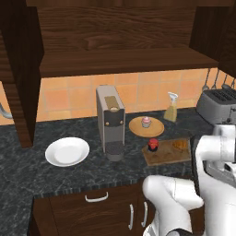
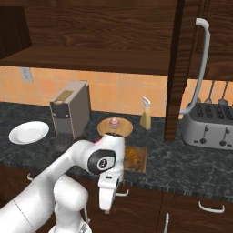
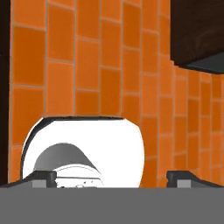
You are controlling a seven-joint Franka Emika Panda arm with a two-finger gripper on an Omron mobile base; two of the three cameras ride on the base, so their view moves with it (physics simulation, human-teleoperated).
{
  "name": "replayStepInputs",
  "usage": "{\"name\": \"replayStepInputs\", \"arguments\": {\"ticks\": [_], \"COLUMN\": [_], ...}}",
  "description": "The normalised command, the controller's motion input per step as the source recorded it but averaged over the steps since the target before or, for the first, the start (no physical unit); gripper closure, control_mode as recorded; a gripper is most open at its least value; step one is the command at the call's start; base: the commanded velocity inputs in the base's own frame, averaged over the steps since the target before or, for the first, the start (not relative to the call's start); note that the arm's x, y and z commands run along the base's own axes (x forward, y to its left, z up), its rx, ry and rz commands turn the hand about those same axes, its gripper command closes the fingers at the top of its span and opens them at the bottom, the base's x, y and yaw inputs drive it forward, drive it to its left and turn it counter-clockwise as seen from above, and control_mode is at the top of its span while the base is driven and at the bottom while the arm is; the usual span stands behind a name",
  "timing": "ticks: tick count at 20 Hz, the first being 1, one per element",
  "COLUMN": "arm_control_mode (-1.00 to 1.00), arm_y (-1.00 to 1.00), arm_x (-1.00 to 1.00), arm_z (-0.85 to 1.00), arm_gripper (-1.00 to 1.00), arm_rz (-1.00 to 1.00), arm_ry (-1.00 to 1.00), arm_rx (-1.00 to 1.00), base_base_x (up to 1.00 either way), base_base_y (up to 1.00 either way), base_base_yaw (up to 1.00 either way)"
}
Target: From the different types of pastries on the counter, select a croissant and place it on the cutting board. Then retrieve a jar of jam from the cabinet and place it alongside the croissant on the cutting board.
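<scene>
Spanning the width of both base views, the dark speckled tabletop (image 1: 27, 166) runs beneath an orange tiled wall (image 1: 64, 99) and above brown drawers (image 1: 97, 209) with pale handles. Overhead hangs the dark wooden cabinet (image 1: 115, 41), its wide plank shelf bare where visible. On the tabletop the cutting board (image 1: 162, 156) lies at about 3 o'clock from the grey coffee machine (image 1: 110, 122); the jar of jam (image 1: 153, 144) with its red lid stands on the board's left part and the croissant (image 1: 180, 145) lies on its right part, the two near but apart. At 12 o'clock from the board sits a round light-wood plate (image 1: 138, 130) carrying the pink-frosted cupcake (image 1: 146, 121), with a yellowish spray bottle (image 1: 171, 108) at the plate's 2 o'clock. A white plate (image 1: 67, 151) rests at 9 o'clock from the coffee machine, and a silver toaster (image 1: 217, 107) stands at the far right. In the hand view the pincer (image 3: 112, 179) shows two dark fingertips (image 3: 39, 177) set wide apart with nothing between them, facing the tiled floor.
</scene>
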Motion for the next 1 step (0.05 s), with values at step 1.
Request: {"name": "replayStepInputs", "arguments": {"ticks": [1], "arm_control_mode": [-1.0], "arm_y": [-0.06], "arm_x": [-0.78], "arm_z": [0.0], "arm_gripper": [-1.0], "arm_rz": [0.0], "arm_ry": [0.02], "arm_rx": [0.02], "base_base_x": [0.0], "base_base_y": [0.0], "base_base_yaw": [0.0]}}
